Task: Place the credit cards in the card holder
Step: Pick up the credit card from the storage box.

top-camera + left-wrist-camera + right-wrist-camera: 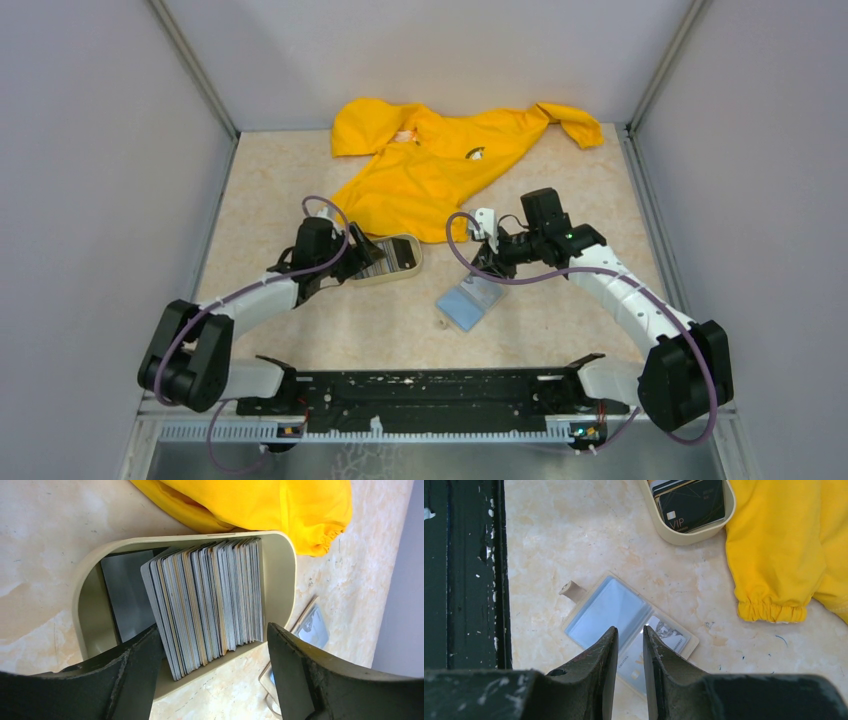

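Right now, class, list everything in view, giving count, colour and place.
garment: one, yellow, far side of the table
tray: one, beige, beside the garment
credit cards: one stack, too many to count, grey, white and dark, on edge in the tray
card holder: one, tan with bluish pockets, open flat on the table, a card in one pocket
base rail: one, black, near edge
left gripper: one, black, open, astride the stack
right gripper: one, black, narrowly open, above the card holder
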Controlling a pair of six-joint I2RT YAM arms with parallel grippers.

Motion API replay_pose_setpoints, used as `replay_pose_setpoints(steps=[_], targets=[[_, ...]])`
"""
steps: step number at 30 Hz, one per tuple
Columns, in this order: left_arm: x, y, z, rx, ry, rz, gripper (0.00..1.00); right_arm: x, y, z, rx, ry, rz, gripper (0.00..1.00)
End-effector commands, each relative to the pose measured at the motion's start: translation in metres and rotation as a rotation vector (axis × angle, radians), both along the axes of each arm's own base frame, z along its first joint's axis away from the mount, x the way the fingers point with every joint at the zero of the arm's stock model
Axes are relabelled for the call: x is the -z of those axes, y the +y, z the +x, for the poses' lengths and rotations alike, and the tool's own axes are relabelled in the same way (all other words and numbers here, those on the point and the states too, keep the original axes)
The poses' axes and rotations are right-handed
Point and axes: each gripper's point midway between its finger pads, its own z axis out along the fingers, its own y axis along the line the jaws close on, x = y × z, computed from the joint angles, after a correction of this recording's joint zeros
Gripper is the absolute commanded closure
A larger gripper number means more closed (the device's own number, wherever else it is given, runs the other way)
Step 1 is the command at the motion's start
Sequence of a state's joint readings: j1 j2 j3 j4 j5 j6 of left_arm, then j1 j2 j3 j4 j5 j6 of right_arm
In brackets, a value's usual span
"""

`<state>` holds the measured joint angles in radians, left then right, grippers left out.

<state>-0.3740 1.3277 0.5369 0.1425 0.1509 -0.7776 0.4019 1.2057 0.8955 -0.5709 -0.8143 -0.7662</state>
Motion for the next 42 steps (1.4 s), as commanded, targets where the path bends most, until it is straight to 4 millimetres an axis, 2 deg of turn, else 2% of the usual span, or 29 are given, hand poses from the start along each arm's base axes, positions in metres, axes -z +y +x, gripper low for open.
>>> replay_pose_setpoints(steps=[1, 10, 16, 25, 42], targets=[[-0.018, -0.001, 0.001, 0.01, -0.054, -0.048, 0.21, -0.005, 0.002, -0.001, -0.022, -0.015, 0.027, 0.74], [-0.017, 0.003, -0.003, 0.006, -0.057, -0.049, 0.24, -0.005, 0.002, -0.001, -0.022, -0.013, 0.026, 0.74], [-0.015, 0.009, -0.004, -0.007, -0.054, -0.028, 0.32, -0.005, 0.002, -0.001, -0.024, -0.014, 0.027, 0.74], [-0.009, 0.025, -0.005, -0.05, -0.051, 0.056, 0.37, -0.005, 0.002, -0.001, -0.025, -0.013, 0.026, 0.74], [-0.004, 0.035, -0.007, -0.073, -0.042, 0.109, 0.53, -0.004, 0.002, -0.002, -0.026, -0.007, 0.025, 0.74]])
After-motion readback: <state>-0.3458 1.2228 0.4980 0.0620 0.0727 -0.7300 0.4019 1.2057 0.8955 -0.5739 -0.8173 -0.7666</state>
